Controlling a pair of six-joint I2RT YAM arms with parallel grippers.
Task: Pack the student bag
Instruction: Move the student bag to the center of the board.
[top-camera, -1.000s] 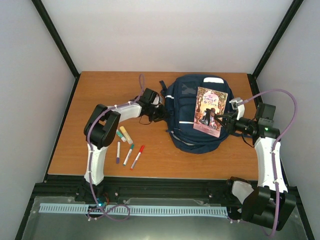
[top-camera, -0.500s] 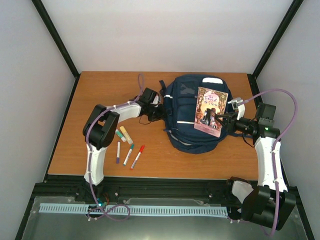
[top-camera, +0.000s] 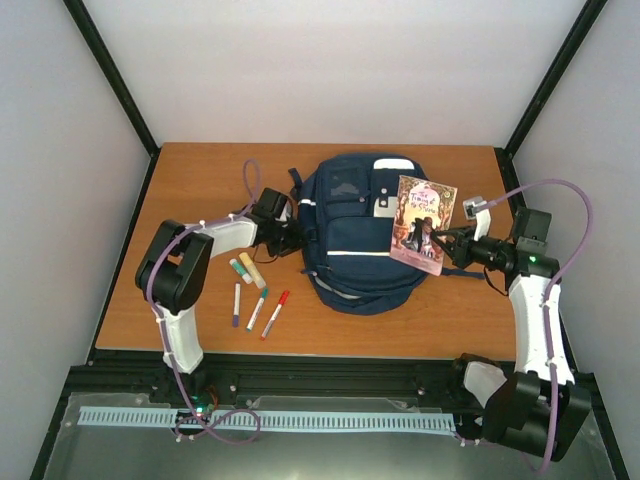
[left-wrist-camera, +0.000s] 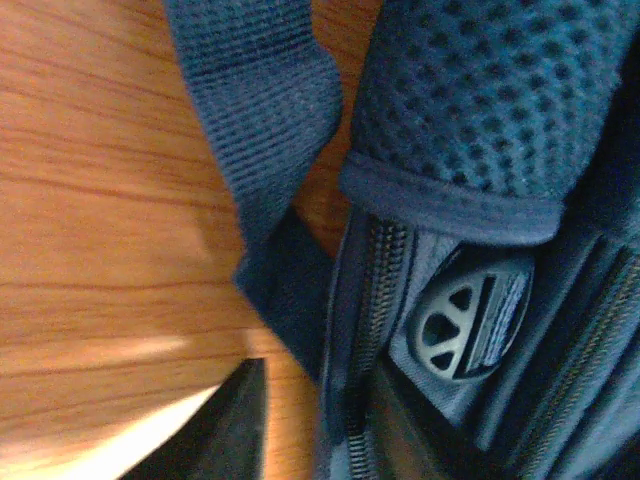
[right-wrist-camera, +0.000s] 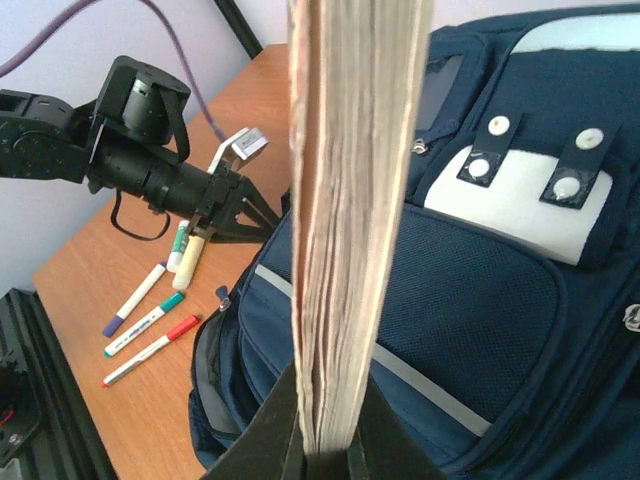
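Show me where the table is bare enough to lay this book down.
Bare wood: the far-left corner of the table, and the near-right strip in front of the backpack. Crowded: the markers lie near left, beside the backpack.

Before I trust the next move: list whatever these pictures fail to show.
- Grip of left hand on student bag: left wrist view, fingers cut by the bottom edge; top view, too small.
- The book's cover: right wrist view, seen edge-on.
- Fabric under the book: top view, book covers it.
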